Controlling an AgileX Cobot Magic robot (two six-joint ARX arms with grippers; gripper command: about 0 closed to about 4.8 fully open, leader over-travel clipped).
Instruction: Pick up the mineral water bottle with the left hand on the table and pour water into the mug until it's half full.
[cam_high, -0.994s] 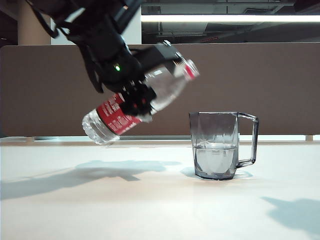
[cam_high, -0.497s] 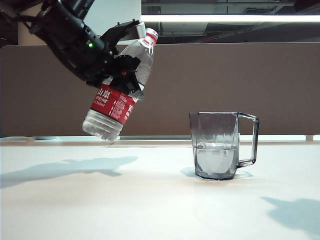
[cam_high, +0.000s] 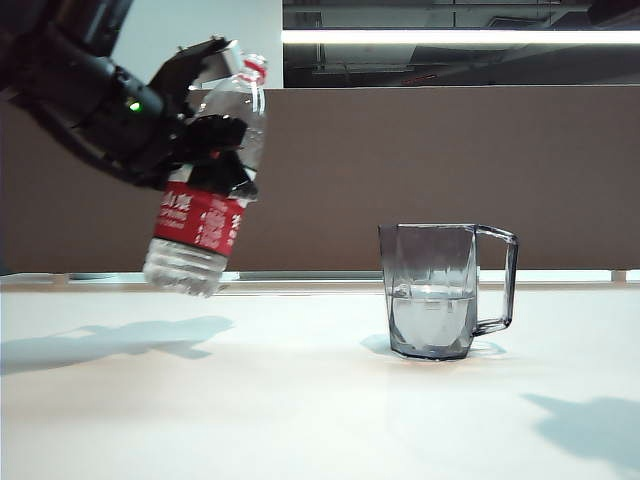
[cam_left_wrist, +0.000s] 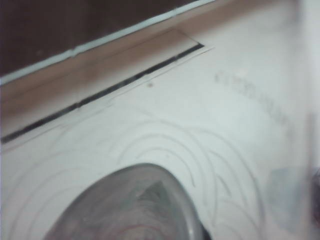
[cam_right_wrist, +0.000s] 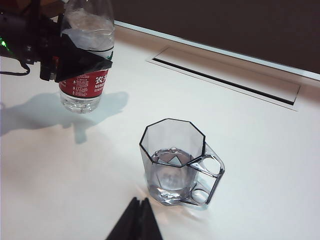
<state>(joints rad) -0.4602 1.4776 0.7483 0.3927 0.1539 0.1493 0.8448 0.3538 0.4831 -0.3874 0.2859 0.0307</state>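
The pour looks done: the one mug (cam_high: 445, 290) stands on the table (cam_high: 300, 400) towards its right side, water reaching roughly half its height. What seems left is setting the one mineral water bottle (cam_high: 208, 190) down. It hangs nearly upright, clear of the tabletop, well apart from the mug towards the left side, with the left hand (cam_high: 205, 130) clamped round its upper body above the red label. The right gripper (cam_right_wrist: 135, 222) hovers high up, well off to the right of the mug, its two black fingertips meeting, gripping nothing. Count: one bottle, one mug, two grippers.
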